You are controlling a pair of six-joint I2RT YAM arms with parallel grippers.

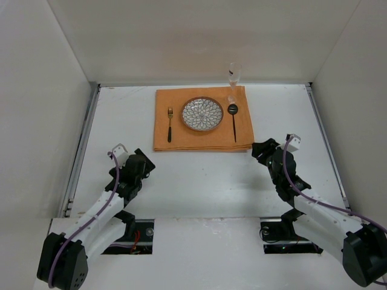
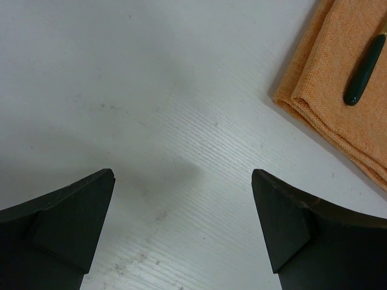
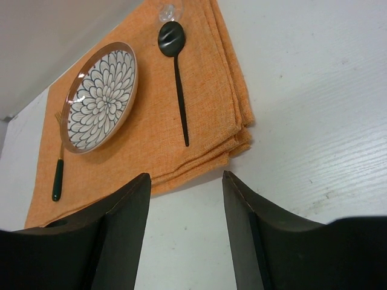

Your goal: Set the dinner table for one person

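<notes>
The white dinner table (image 1: 199, 181) carries an orange placemat (image 1: 181, 136) at the back middle. On the mat lie a patterned plate (image 1: 202, 113), a fork (image 1: 170, 124) with a dark handle to its left, and a black spoon (image 1: 233, 119) to its right. A clear glass (image 1: 233, 75) stands at the mat's far right corner. My left gripper (image 1: 144, 162) is open and empty, over bare table near the mat's near left corner (image 2: 314, 103). My right gripper (image 1: 263, 151) is open and empty, just off the mat's near right corner (image 3: 236, 145).
White walls enclose the table on the left, back and right. A metal rail (image 1: 81, 151) runs along the left edge and another along the right (image 1: 326, 145). The plate (image 3: 100, 96), spoon (image 3: 175, 72) and fork (image 3: 58, 175) show in the right wrist view.
</notes>
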